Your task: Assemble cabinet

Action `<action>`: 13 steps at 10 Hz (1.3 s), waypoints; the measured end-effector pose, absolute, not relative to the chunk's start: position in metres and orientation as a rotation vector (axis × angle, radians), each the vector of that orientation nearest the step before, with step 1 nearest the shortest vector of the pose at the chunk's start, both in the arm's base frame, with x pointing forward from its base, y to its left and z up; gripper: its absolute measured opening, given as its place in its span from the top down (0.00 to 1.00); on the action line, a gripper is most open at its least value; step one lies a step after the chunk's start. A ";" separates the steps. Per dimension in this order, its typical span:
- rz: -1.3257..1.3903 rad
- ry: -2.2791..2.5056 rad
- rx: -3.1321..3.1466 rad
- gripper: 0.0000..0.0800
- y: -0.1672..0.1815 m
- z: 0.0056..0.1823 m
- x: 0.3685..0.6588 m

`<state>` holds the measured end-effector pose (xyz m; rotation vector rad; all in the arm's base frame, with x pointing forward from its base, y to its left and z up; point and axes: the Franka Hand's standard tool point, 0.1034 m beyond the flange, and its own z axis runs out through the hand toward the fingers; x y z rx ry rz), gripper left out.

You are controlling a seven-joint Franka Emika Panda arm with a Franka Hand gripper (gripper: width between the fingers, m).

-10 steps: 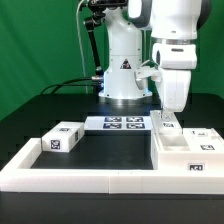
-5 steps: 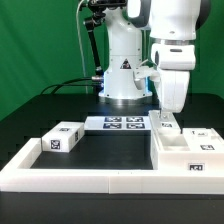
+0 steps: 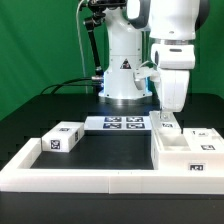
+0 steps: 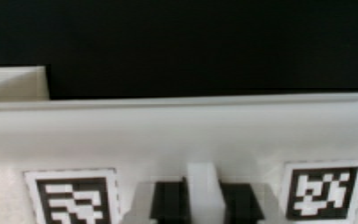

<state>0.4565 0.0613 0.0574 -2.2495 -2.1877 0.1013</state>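
In the exterior view my gripper is lowered onto the far left corner of the large white cabinet shell at the exterior view's right. A small tagged white piece sits right under the fingers. In the wrist view the two dark fingers flank a thin white upright rib of a white panel that carries two tags. The gripper looks shut on that rib. A loose white tagged block lies at the exterior view's left.
The marker board lies in front of the robot base. A low white L-shaped border wall runs along the front and left. Another tagged white part rests at the far right on the shell.
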 end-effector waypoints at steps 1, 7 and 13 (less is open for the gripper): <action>0.096 -2.190 -2.251 0.91 0.061 0.059 0.457; 0.099 -2.187 -2.247 0.91 0.062 0.056 0.457; 0.149 -2.183 -2.235 0.91 0.060 0.057 0.457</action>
